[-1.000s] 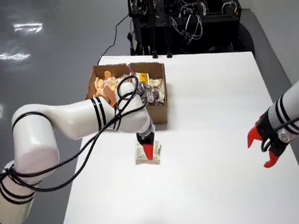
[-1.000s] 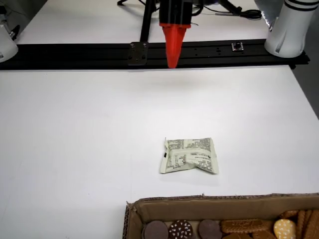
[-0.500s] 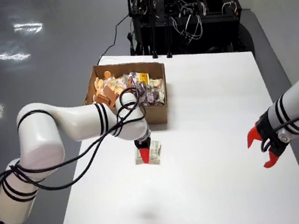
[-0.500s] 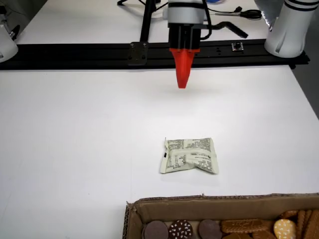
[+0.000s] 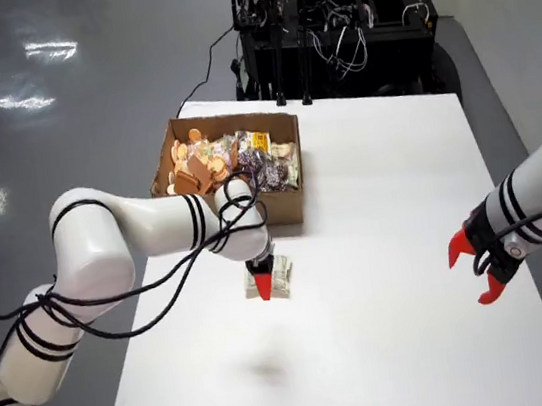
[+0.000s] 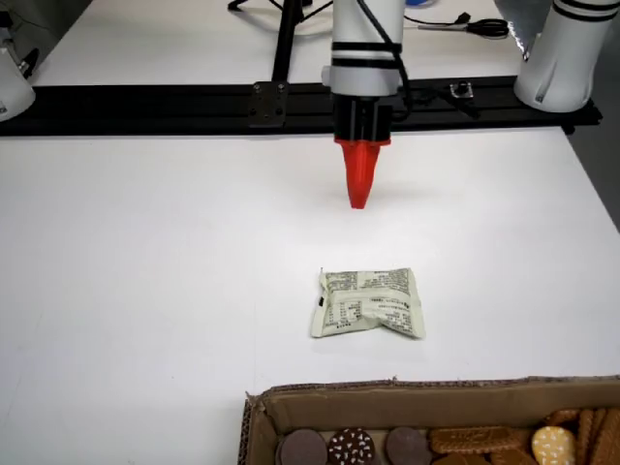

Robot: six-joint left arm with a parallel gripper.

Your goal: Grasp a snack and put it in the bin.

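Note:
A pale green-white snack packet (image 6: 368, 303) lies flat on the white table (image 6: 145, 291), a short way in front of the cardboard bin (image 6: 407, 399). In the view from the bin side, my gripper (image 6: 358, 200) hangs above the table beyond the packet and does not touch it. Its red fingers (image 6: 360, 165) come together in a single wedge, shut and empty. In the view from above, the same gripper (image 5: 263, 290) overlaps the packet (image 5: 282, 280), just in front of the bin (image 5: 286, 204).
The bin holds several cookies (image 5: 191, 169) and wrapped snacks (image 5: 266, 168). A second arm's gripper (image 5: 482, 269) hangs with its fingers apart at the right of the view from above. A black rail (image 6: 145, 102) runs along the table's far edge.

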